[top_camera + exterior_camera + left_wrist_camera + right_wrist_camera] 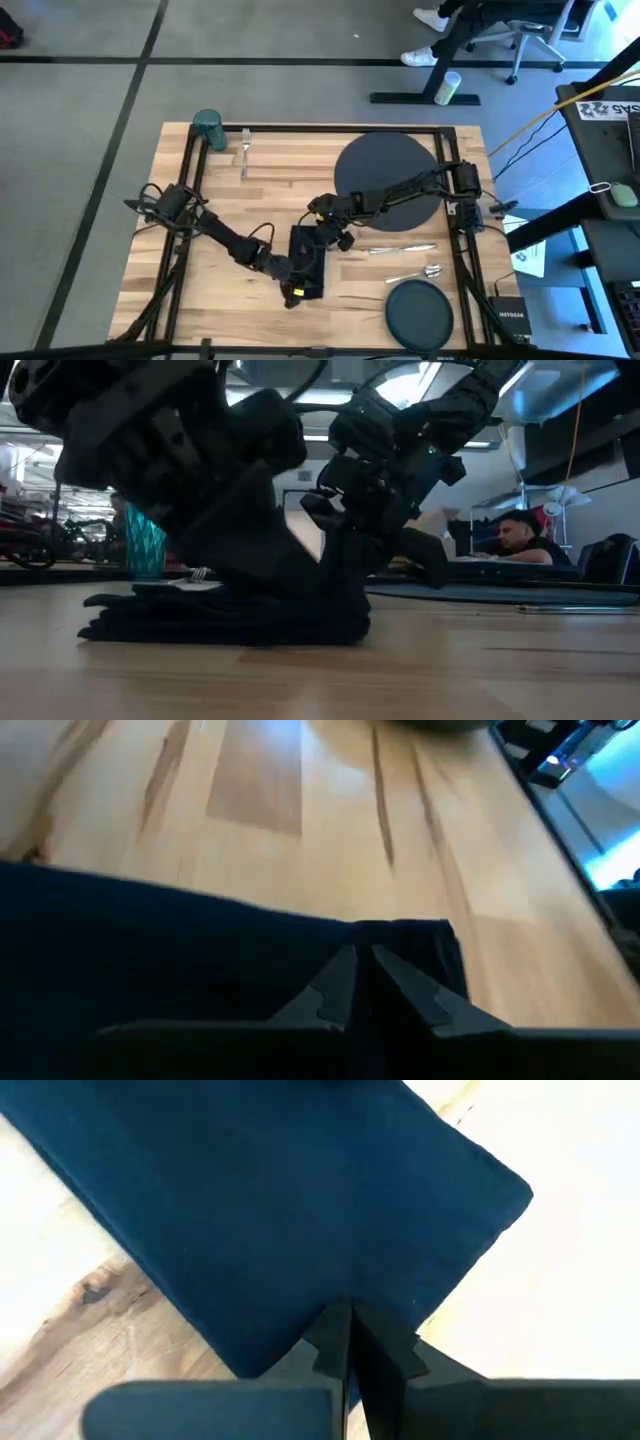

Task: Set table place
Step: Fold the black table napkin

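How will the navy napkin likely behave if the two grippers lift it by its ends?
Probably floppy: the napkin is folded cloth lying flat on the table, so its middle would likely sag between the left gripper and right gripper. It looks light, and its stacked folds, seen in the low view, may slide apart.

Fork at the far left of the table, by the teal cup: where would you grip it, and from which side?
Probably the handle. The fork lies flat on the table, tines toward the far edge, handle toward the near side, clear of the teal cup. Come straight down with the jaws across the handle's narrow width; the left gripper is on that side, though now shut on the napkin.
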You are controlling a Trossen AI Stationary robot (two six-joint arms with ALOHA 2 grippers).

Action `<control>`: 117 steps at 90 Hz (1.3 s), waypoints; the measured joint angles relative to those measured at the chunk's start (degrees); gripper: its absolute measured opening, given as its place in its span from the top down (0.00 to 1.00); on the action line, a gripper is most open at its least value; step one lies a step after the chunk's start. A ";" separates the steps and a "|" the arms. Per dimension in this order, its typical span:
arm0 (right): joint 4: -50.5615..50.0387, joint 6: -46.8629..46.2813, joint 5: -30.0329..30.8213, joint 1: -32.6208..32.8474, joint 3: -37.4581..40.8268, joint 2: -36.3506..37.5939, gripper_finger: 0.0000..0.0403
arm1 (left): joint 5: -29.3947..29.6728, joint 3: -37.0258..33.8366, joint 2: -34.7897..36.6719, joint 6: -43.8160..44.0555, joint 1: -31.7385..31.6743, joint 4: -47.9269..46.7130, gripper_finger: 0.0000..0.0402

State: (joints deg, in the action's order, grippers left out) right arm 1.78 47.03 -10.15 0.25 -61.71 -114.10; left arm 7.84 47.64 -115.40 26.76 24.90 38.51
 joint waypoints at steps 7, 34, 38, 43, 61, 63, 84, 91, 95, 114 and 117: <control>-0.06 0.00 0.00 0.00 0.00 0.00 1.00 | 0.22 -0.09 -0.84 -0.02 0.03 1.83 0.96; -0.33 0.02 -0.04 -0.02 -0.02 0.00 1.00 | -0.15 0.85 0.85 -2.34 0.56 4.73 0.96; -0.35 0.02 -0.04 -0.02 -0.02 0.00 1.00 | -0.17 1.25 0.93 -2.76 0.63 4.96 0.96; -0.37 0.02 -0.04 -0.02 -0.02 0.00 1.00 | -0.17 1.31 0.94 -2.92 0.72 4.05 0.96; -0.75 0.02 -0.14 -0.02 -0.04 0.00 1.00 | -0.19 1.35 0.96 -1.82 1.41 2.60 0.96; -0.79 0.02 -0.32 -0.02 -0.04 0.00 1.00 | -0.22 1.35 0.96 -1.57 1.59 2.12 0.96; -0.85 0.02 -1.06 -0.04 -0.07 -0.14 1.00 | -0.23 1.35 0.55 1.12 3.69 -0.09 0.96; -0.85 0.02 -1.05 -0.04 -0.07 -0.17 1.00 | -0.20 1.35 0.53 1.57 3.98 -0.62 0.96; -0.84 0.03 -1.09 -0.04 -0.07 -0.17 1.00 | -0.22 1.35 0.53 1.36 3.98 -0.58 0.96; -1.00 0.46 -1.11 -0.04 -0.07 -0.17 1.00 | -0.21 1.35 1.23 -0.35 3.43 -0.62 0.96; -1.01 0.46 -1.09 -0.02 -0.07 -0.17 1.00 | -0.18 1.33 1.62 -0.76 3.24 -0.82 0.96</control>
State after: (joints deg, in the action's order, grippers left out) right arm 0.78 47.48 -11.25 0.23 -61.78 -114.28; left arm 7.65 48.97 -113.78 25.99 28.14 37.68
